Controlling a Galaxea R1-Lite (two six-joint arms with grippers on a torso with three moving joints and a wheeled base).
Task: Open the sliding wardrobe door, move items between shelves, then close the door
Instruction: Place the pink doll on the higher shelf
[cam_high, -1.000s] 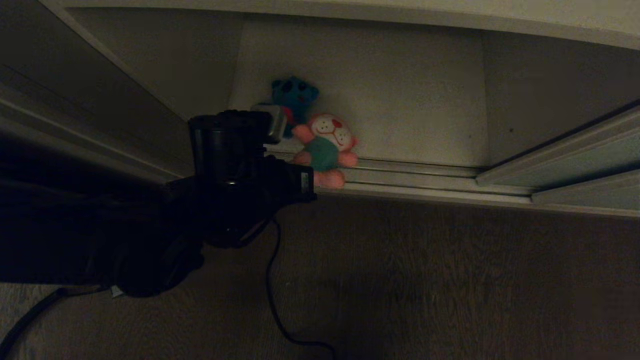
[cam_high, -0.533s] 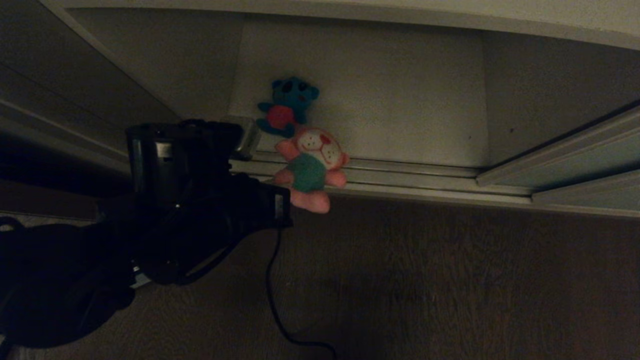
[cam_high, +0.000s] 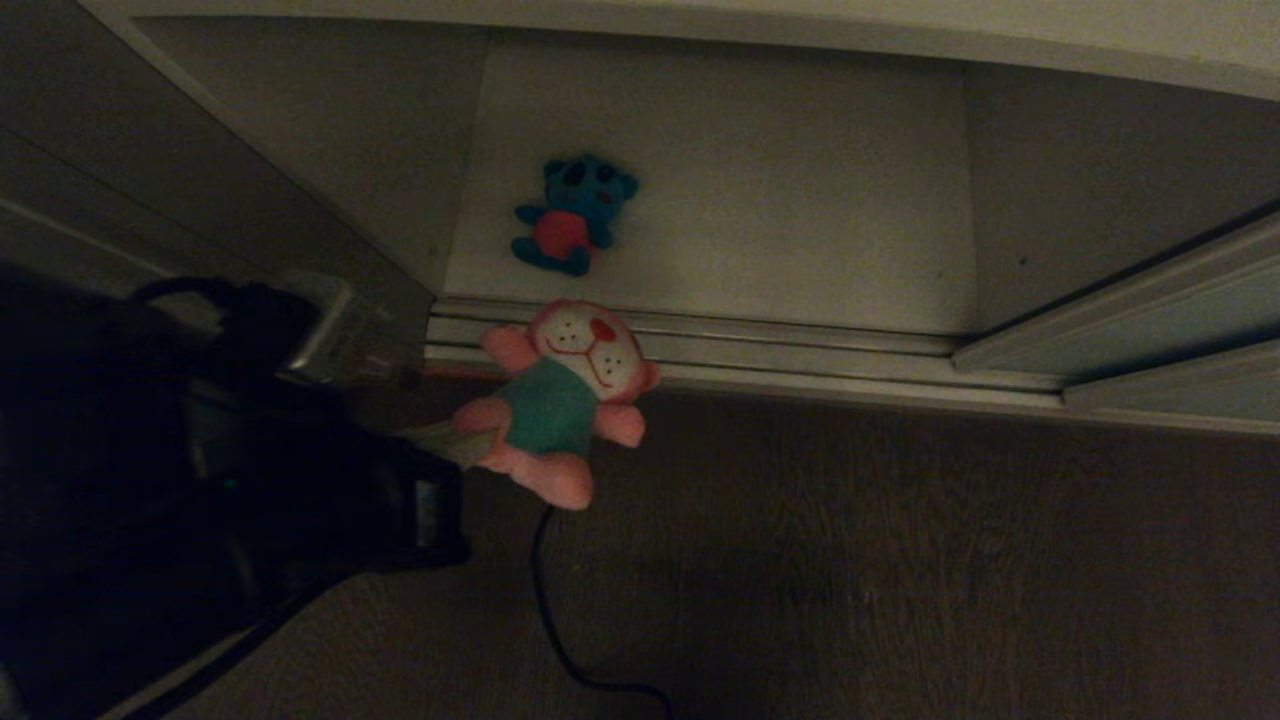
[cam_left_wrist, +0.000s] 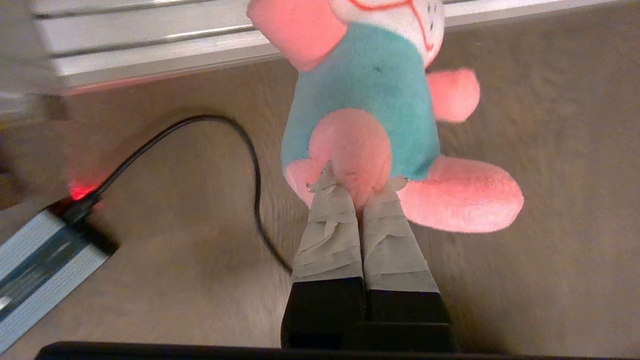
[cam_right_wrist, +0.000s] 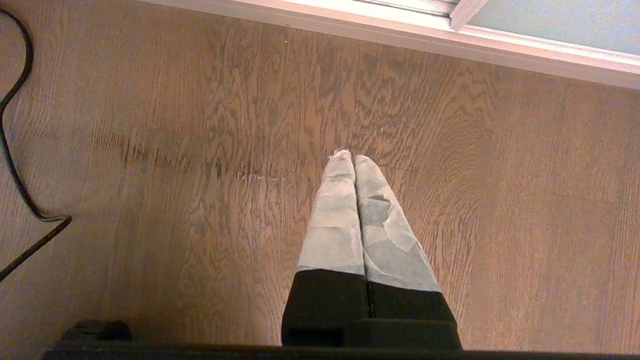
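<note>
your left end effector (cam_left_wrist: 356, 192) is clamped on the pink plush toy (cam_high: 556, 400), which hangs at its 2 o'clock over the wood floor (cam_high: 900, 560); the teal plush toy (cam_high: 568, 215) lies on the shelf (cam_high: 800, 200) at 12.

My pink plush toy (cam_left_wrist: 360, 95) has a teal belly and a white face with red lines. The small toy (cam_high: 570, 215) is teal with a red-pink belly. The floor (cam_right_wrist: 200, 150) is brown woodgrain, the cable (cam_left_wrist: 220, 145) black, the shelf (cam_high: 760, 200) seemingly off-white.
</note>
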